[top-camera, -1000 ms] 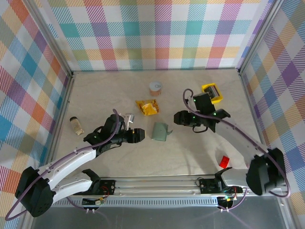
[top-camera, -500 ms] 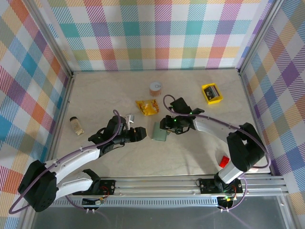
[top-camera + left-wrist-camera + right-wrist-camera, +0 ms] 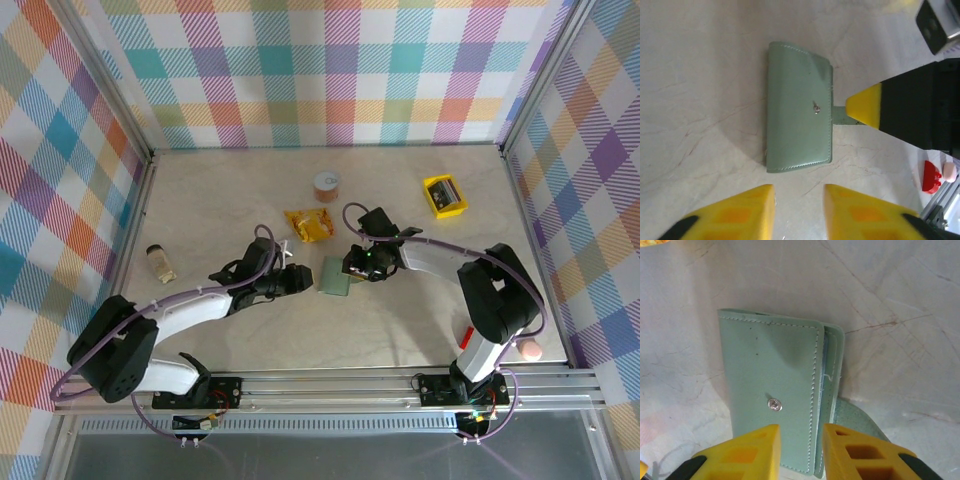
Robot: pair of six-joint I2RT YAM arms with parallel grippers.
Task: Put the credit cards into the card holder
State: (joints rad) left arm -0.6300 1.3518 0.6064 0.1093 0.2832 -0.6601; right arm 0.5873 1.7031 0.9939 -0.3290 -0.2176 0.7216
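Near the middle of the table [image 3: 420, 320] lies the wallet [image 3: 335, 277], shut and flat, between the two grippers. It is a soft sage-green rectangle with pale stitching along its rounded edges and a small metal stud [image 3: 774, 404] on the front flap. From the right wrist the flap stops short of one long side, so a paler layer and the back leaf show as thin stacked edges there. A short green tab [image 3: 856, 418] sticks out from under that side. The left gripper [image 3: 799, 200] sits low just beside the wallet's opposite long edge, its yellow fingers a narrow gap apart with only bare table between them, holding nothing. The right gripper [image 3: 800, 440] is right at the tab side, with one yellow fingertip [image 3: 865, 104] meeting the tab in the left wrist view. Its fingers stand slightly apart with the flap's seam seen through the gap, but whether they pinch anything I cannot tell from these angles. Behind the wallet, near it, lies an orange-yellow packet [image 3: 310, 225], and farther back a small round brown tub [image 3: 326, 184]. A yellow tray [image 3: 444, 195] sits well off toward the far right, and a small jar [image 3: 158, 262] lies at the left edge.
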